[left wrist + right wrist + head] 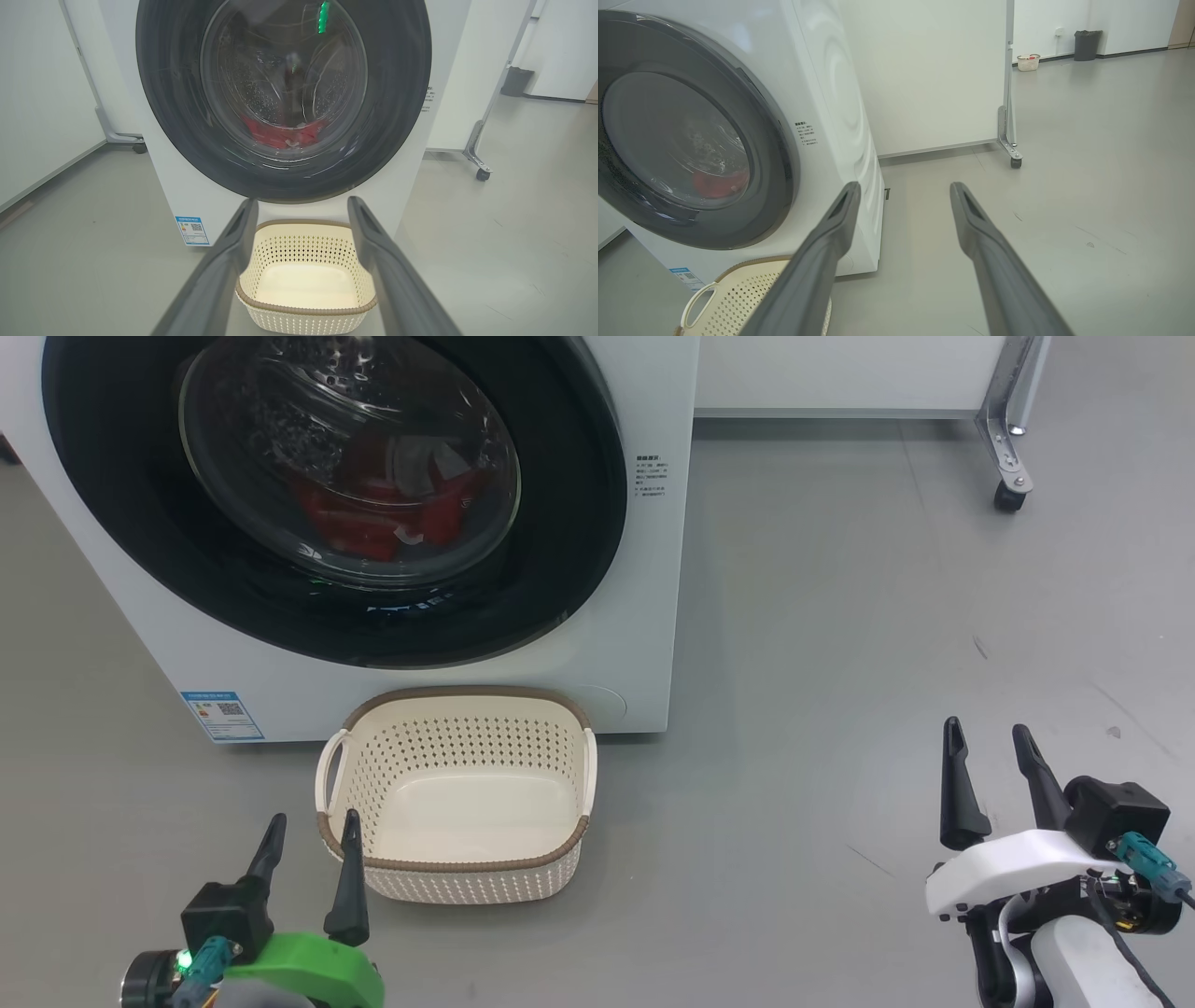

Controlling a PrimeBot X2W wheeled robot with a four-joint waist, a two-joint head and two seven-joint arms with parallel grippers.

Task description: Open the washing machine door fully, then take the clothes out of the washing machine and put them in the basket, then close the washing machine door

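Shut round washing machine door, glossy black rim, clear glass; soft red clothes behind it. My left gripper & right gripper: fingers spread, empty. Door prob. stiff, slick, so I'd hook its rim edge.

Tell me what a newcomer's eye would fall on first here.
The big washing machine door, shut, with its glossy black rim, sits upper left in the head view, red clothes showing through its glass. Just below, on the grey floor, stands the empty cream basket. The left gripper, open, is right beside the basket's near corner; the right gripper, open, holds nothing, far off to the right.
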